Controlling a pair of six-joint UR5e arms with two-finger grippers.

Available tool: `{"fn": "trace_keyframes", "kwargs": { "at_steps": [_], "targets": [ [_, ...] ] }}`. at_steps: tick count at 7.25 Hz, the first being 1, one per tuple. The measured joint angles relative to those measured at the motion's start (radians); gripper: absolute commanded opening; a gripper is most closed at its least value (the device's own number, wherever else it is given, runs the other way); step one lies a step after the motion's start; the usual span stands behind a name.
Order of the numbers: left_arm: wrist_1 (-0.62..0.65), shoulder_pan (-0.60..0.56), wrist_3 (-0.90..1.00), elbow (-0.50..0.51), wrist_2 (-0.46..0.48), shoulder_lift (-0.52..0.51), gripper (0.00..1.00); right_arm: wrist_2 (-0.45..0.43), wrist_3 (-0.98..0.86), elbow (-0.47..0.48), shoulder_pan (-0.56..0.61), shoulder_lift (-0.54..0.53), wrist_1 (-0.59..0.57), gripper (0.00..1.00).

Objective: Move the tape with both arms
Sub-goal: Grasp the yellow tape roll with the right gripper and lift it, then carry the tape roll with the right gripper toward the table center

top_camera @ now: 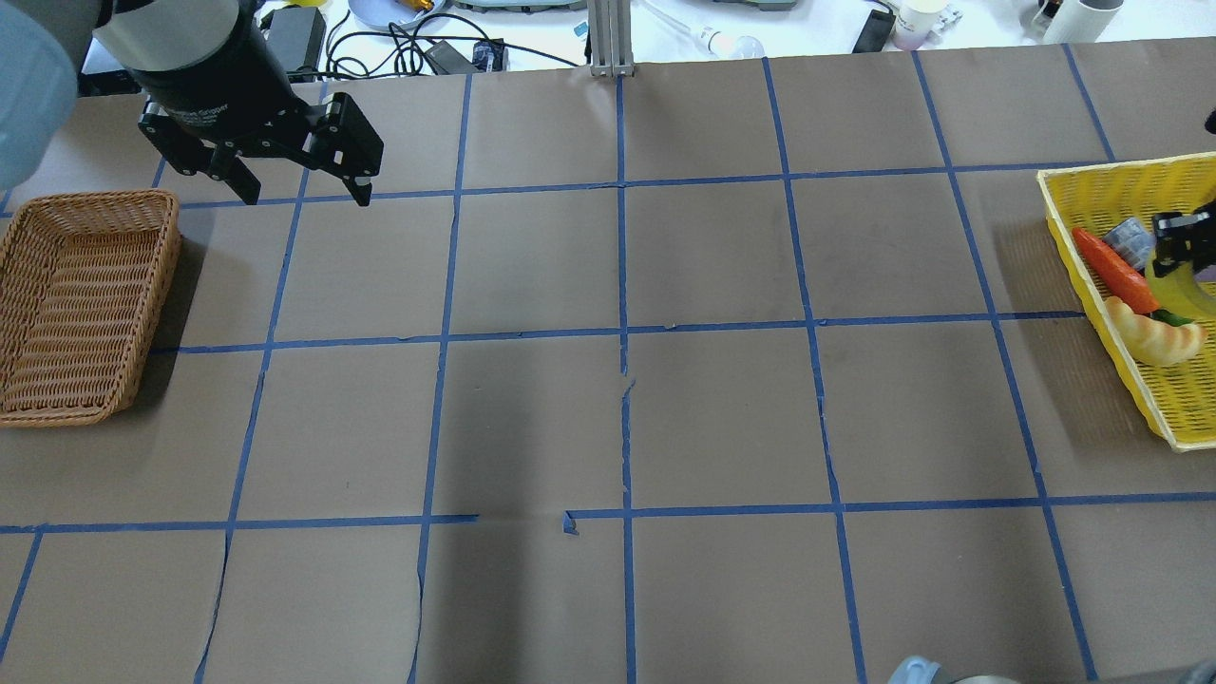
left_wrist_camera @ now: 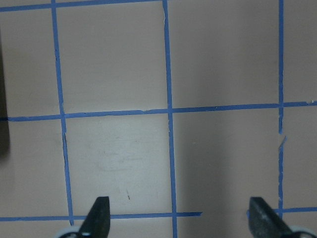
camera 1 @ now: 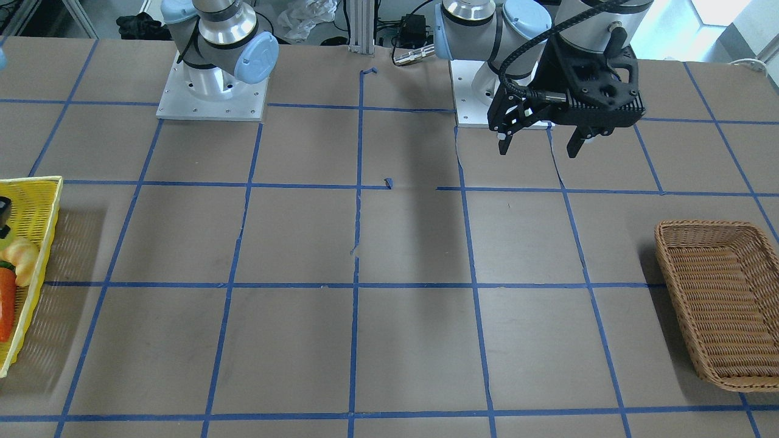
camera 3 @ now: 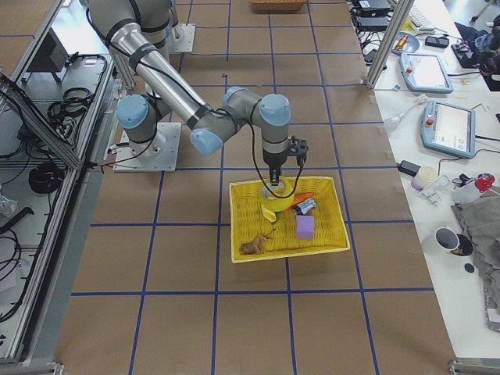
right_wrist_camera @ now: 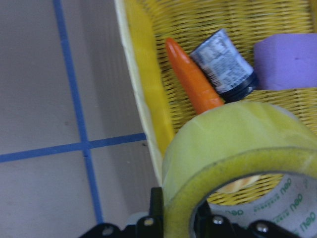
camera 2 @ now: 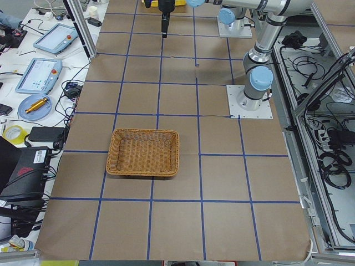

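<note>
Brown-papered table (top_camera: 722, 418) is shown with the tape (right_wrist_camera: 233, 144) clamped in the right gripper (top_camera: 1176, 249) over the yellow basket (top_camera: 1066, 228) at its right edge, whence it should be lifted clear and carried toward the wide-open, empty left gripper (top_camera: 306, 198).

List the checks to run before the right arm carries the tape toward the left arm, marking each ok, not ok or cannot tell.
1. Right gripper grips the tape: ok; the roll sits between its fingers.
2. Tape clear of the yellow basket rim: cannot tell; it hangs over the carrot inside, height unclear.
3. Left gripper open: ok; fingers wide apart, nothing between them.
4. Left gripper placed for a handover: not ok; it hovers beside the wicker basket, across the table from the tape.
5. Wicker basket free to receive: ok; nothing shows inside.
</note>
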Motion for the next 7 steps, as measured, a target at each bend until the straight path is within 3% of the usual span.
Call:
{"fn": "trace_keyframes", "kwargs": {
  "at_steps": [3, 5, 7],
  "targets": [
    [0.0, 0.004, 0.0, 0.001, 0.0, 0.001, 1.0, 0.004, 0.578, -0.021, 0.408, 0.018, 0.057, 0.0],
    [0.0, 0.005, 0.0, 0.001, -0.001, 0.001, 1.0, 0.081, 0.98, -0.136, 0.636, 0.129, 0.076, 0.0],
    [0.0, 0.006, 0.0, 0.001, -0.001, 0.001, 1.0, 0.194, 1.283, -0.29, 0.771, 0.276, 0.081, 0.0]
  ]
}}
